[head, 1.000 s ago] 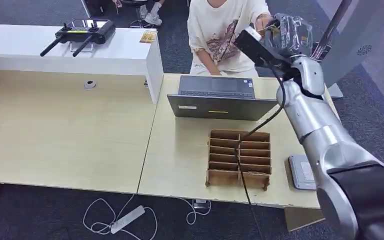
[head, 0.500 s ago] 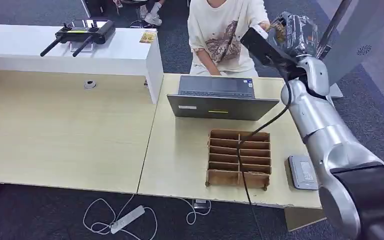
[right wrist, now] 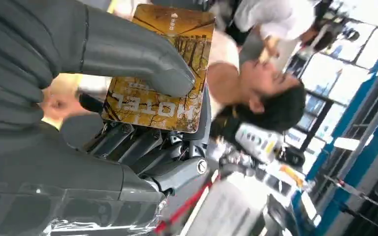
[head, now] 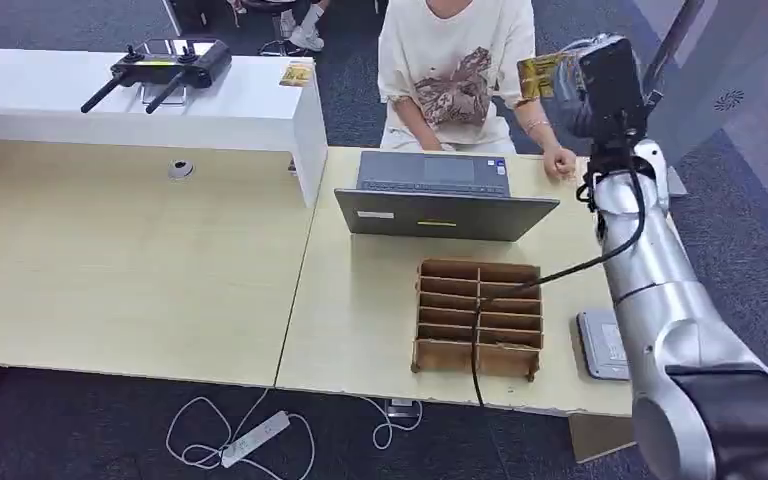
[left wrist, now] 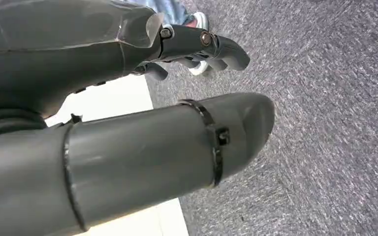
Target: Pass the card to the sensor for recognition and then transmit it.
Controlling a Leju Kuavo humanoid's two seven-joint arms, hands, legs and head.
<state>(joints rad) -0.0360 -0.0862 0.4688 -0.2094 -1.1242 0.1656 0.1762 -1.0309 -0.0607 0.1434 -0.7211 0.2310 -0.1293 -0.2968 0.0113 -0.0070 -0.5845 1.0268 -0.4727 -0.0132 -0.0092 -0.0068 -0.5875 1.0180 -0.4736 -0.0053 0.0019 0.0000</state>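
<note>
My right hand [head: 605,85] is raised high over the far right of the table, beside a seated person in a white T-shirt [head: 452,70]. It holds a yellow-brown card [head: 537,75] that sticks out toward the person. In the right wrist view the card [right wrist: 150,107] reads "HOTEL" and is pinched between my thumb [right wrist: 133,56] and the dark fingers under it. A flat grey sensor pad [head: 605,345] lies near the table's right front edge, well below the hand. My left hand [left wrist: 197,73] hangs over grey carpet with its fingers apart and nothing in them.
An open laptop [head: 440,195] stands in front of the person, whose hand [head: 560,162] rests on the table. A wooden slotted organizer [head: 480,318] sits on the wooden table [head: 360,300], with a black cable across it. A white counter [head: 140,105] carries a black controller.
My right hand has swung to the right and turned, so the card now faces the camera. The person's hand has left my hand and dropped to the table.
</note>
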